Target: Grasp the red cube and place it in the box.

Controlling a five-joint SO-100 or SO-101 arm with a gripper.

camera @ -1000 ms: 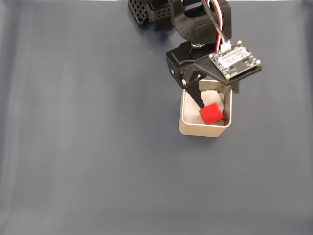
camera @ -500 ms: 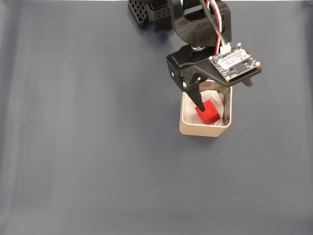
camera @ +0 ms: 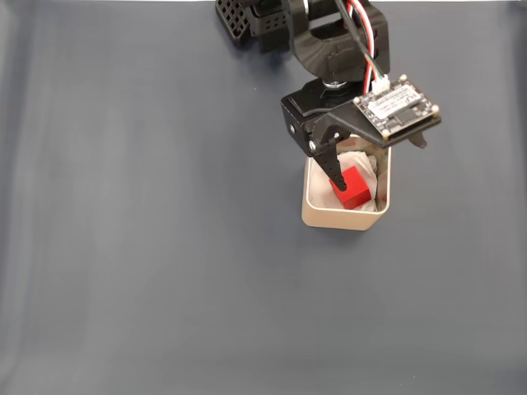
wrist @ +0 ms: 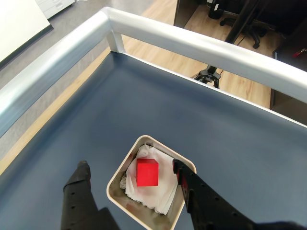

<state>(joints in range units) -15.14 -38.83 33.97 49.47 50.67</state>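
Here, the cube (wrist: 147, 172) lies on white padding (wrist: 154, 196) inside the box (wrist: 117, 178). The gripper (wrist: 129, 167) (fingers spread apart, holding nothing) hangs above the box on the dark table (camera: 148, 247).

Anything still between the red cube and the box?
Nothing visible. The red cube already lies on the white padding inside the box. The end effector is open above it, fingers apart on either side, not touching the cube.
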